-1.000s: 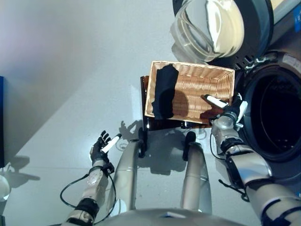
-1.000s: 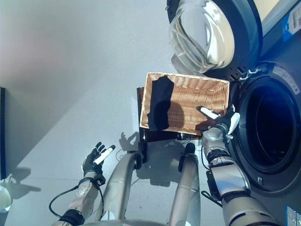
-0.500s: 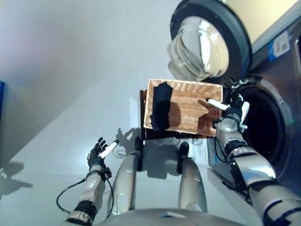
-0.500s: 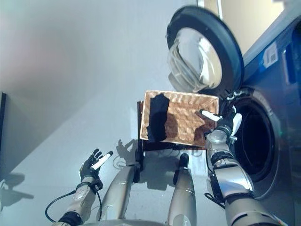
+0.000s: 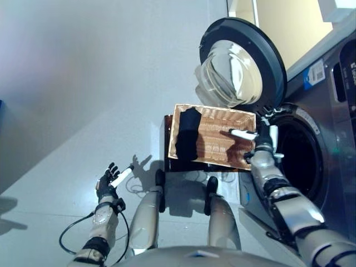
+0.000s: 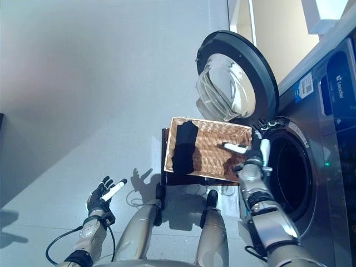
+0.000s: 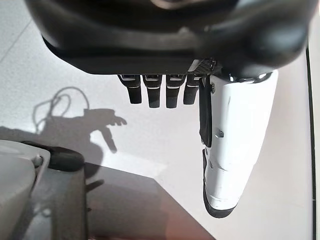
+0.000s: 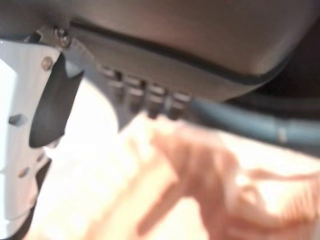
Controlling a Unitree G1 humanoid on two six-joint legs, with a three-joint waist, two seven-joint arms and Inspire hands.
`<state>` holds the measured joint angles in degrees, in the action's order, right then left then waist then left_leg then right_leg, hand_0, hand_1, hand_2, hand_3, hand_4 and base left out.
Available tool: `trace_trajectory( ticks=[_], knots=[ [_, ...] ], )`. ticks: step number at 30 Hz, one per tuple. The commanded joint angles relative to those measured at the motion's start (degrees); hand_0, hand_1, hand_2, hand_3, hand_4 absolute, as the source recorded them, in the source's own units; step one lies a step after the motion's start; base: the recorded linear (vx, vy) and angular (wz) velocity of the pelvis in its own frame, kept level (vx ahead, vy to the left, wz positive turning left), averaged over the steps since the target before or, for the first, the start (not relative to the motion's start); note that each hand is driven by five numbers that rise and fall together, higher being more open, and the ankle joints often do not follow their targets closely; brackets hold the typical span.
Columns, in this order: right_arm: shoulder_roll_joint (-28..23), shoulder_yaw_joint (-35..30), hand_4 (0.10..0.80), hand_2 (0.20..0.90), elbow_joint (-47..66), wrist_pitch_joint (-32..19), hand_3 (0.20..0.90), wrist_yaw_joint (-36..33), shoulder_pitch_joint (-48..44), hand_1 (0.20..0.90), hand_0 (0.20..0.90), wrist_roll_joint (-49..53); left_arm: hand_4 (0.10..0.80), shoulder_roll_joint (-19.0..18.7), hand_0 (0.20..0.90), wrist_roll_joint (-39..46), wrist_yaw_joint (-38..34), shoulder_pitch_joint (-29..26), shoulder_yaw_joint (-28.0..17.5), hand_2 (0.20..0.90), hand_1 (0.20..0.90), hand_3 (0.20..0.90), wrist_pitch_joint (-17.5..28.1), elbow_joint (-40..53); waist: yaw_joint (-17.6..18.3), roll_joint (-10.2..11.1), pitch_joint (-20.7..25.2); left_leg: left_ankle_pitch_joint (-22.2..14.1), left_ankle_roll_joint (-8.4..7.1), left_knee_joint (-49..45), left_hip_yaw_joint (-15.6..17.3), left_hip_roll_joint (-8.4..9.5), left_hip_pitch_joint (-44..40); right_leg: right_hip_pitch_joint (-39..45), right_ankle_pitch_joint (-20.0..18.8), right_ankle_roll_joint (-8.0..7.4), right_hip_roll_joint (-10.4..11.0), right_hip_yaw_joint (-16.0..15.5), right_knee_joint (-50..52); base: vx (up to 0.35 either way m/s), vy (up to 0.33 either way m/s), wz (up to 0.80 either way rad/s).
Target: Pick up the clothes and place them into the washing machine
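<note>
Right robot hand: raised over the right end of the wicker basket, at the rim nearest the washing machine drum opening. Fingers straight and spread, white-covered thumb pointing across the basket interior. Holds nothing; whether it touches the rim cannot be told. In its own wrist view the fingers extend uncurled above blurred wicker.

Left robot hand: well away from the basket on its left side, high above the grey floor. Fingers relaxed and apart, white thumb out, empty. Its wrist view shows the fingers straight, only floor beyond.

Clothes: one dark garment, black, bunched into a long strip, draped over the basket's left end, running from the far rim to the near rim, its lower end lying over the near edge. Rest of the basket shows bare weave.

Basket sits on a dark low stand, just beside the washing machine. Round glass door swung wide, standing behind the basket.
</note>
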<state>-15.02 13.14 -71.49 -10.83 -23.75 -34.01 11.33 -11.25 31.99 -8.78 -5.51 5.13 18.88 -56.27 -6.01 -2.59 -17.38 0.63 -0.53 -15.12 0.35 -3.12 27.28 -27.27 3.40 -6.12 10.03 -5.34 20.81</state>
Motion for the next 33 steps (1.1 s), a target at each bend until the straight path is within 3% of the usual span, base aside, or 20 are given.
trace_trajectory(
  ticks=[1, 6, 13, 23, 33],
  knots=[
    [2.1, 0.2, 0.8, 0.9, 0.2, -0.9, 0.9, -2.4, -0.6, 0.9, 0.9, -1.6, 0.8, -2.1, 0.9, -1.2, -1.2, -1.1, 0.1, 0.9, 0.9, 0.9, 2.4, 0.2, -3.1, 0.9, 1.2, 3.4, -3.95, -2.9, -1.0, 0.35, 4.7, 2.0, -2.5, -1.38, 1.7, 0.5, 0.8, -0.064, -0.029, 0.37],
    [3.5, 0.1, 0.8, 0.9, 1.1, -1.2, 0.9, -3.7, -2.8, 0.9, 0.9, -0.6, 0.8, -3.1, 0.9, -1.2, -2.1, -0.8, 1.9, 0.9, 0.9, 0.9, 2.4, 3.9, -4.6, 0.2, -0.5, -1.4, -2.72, -14.9, -2.3, 1.16, 11.1, -3.1, 2.5, -0.18, 2.3, 0.3, 12.5, -0.066, 0.026, 0.34],
    [2.7, 0.3, 0.8, 0.9, 2.9, -0.7, 0.9, -4.8, -5.7, 0.9, 0.9, -1.0, 0.8, -4.2, 0.9, -0.7, -2.3, 0.4, 2.2, 0.9, 0.9, 0.9, 2.3, 7.2, -5.2, 0.6, -1.4, -3.7, -2.08, -21.6, -2.7, 1.48, 17.0, -8.1, 4.2, 0.2, 2.9, 0.6, 18.3, -0.056, 0.027, 0.05],
    [1.1, -0.2, 0.8, 0.9, -2.2, 1.5, 0.9, -6.2, -11.9, 0.9, 0.9, -1.8, 0.8, -5.5, 0.9, -0.3, -2.1, 0.9, 3.8, 0.9, 0.9, 0.9, 1.7, 8.5, -6.9, 1.4, -1.9, -4.6, -1.68, -24.0, -3.7, 2.29, 20.2, -9.4, 5.1, 0.22, 3.8, -1.1, 19.9, -0.005, -0.003, 0.11],
    [0.2, -0.7, 0.8, 0.9, -13.5, 8.4, 0.9, -10.8, -25.1, 0.9, 0.9, -5.3, 0.8, -7.3, 0.9, 0.2, -3.4, -0.4, 6.5, 0.9, 0.9, 0.9, 0.7, 8.2, -10.0, 1.9, -2.9, -3.4, -1.21, -19.9, -3.5, 3.16, 19.7, -7.3, 2.4, -1.1, 4.2, -2.5, 14.7, 0.024, 0.003, 0.09]
  ],
)
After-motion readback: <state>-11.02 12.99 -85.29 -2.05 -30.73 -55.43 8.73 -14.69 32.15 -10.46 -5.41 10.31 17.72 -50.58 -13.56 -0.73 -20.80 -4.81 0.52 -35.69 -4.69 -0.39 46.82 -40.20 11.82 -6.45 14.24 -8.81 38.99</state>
